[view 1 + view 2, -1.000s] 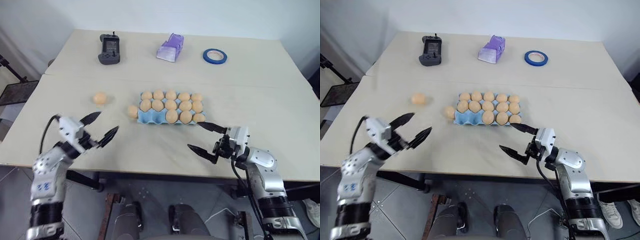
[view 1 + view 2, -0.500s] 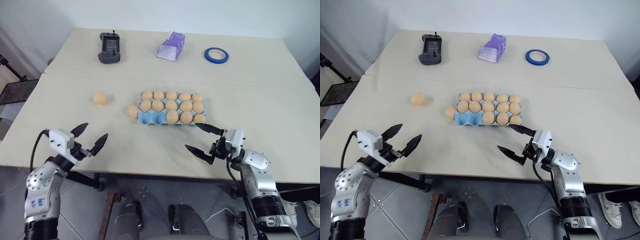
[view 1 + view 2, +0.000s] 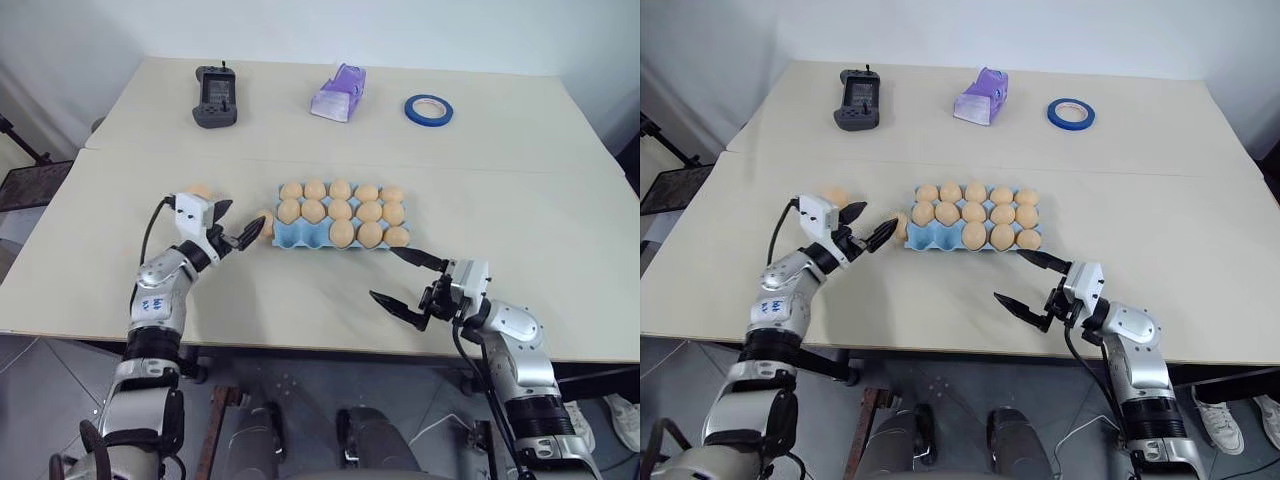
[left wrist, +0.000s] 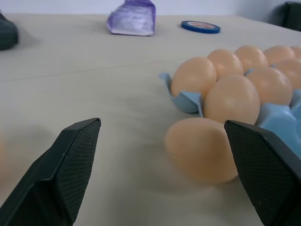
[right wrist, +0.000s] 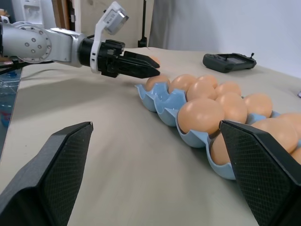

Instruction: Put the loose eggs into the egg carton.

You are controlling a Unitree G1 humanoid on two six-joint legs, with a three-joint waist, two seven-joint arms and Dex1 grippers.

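Even, bright, diffuse light; soft short shadows under the light blue molded pulp egg carton [image 3: 340, 232]. No glare on the matte beige table [image 3: 300, 290]. Left wrist view: nearest pale orange-tan loose egg [image 4: 202, 149] slightly soft, near fingertips fairly sharp.

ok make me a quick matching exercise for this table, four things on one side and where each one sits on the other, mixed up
Things:
1. blue tape roll
2. lilac plastic box
3. black handheld controller
4. egg carton

Places:
A. far left of the back row on the table
B. middle of the table, nearer the robot
C. far right of the back row
D. between the other two back-row things

Pairs: 1-C, 2-D, 3-A, 4-B
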